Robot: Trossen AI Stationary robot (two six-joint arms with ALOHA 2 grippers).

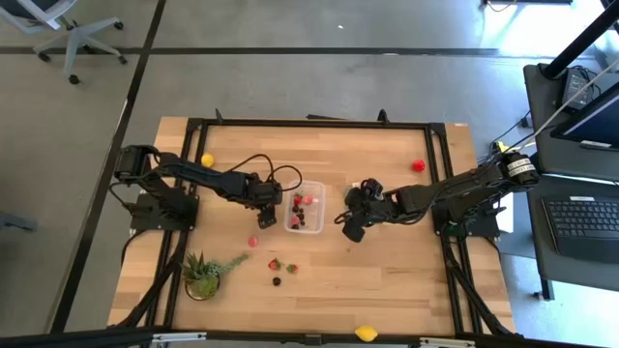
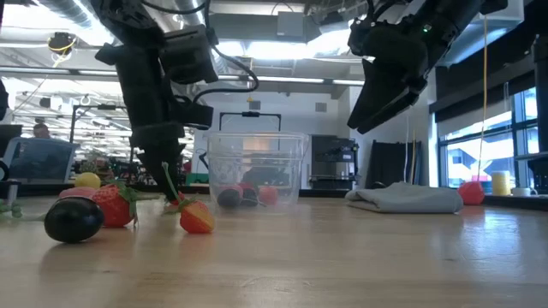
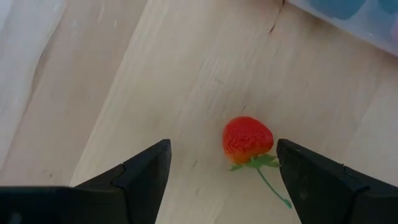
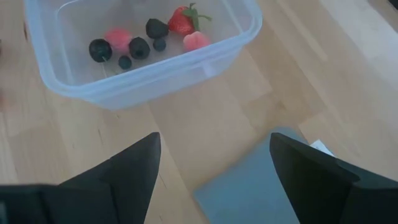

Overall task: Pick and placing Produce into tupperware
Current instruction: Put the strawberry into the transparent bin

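Observation:
The clear tupperware stands mid-table and holds several berries and a strawberry. My left gripper is open just left of the tub. In the left wrist view its fingers stand either side of a red strawberry with a green stem, which lies on the wood untouched. That strawberry is right beneath the gripper. My right gripper is open and raised to the right of the tub, over a flat grey piece.
More produce lies loose: strawberries and a dark berry near the front, a lemon at far left, a red piece at far right, and a yellow piece at the near edge. A potted plant stands front left.

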